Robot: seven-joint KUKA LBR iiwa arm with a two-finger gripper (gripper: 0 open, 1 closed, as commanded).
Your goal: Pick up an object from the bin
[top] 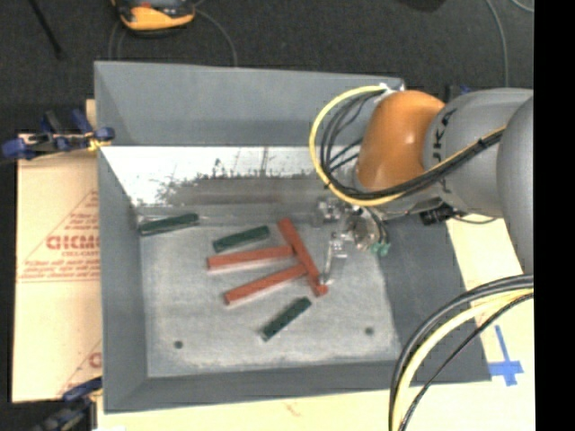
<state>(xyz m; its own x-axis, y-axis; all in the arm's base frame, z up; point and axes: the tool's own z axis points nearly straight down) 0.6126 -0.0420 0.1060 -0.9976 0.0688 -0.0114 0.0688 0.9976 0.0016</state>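
Grey metal bin (119,277) walls slope down to a speckled floor strewn with flat sticks. Three red ones lie mid-floor: a slanted red stick (299,251), a level red stick (250,259) touching its middle, and a lower red stick (265,286) reaching toward its bottom end. Dark green sticks (241,238) lie around them, one by the back wall and one nearer the front. From the right the arm (467,151) reaches in; its jaws hang over the slanted stick's lower end, right of centre, and whether they are released or clenched cannot be told.
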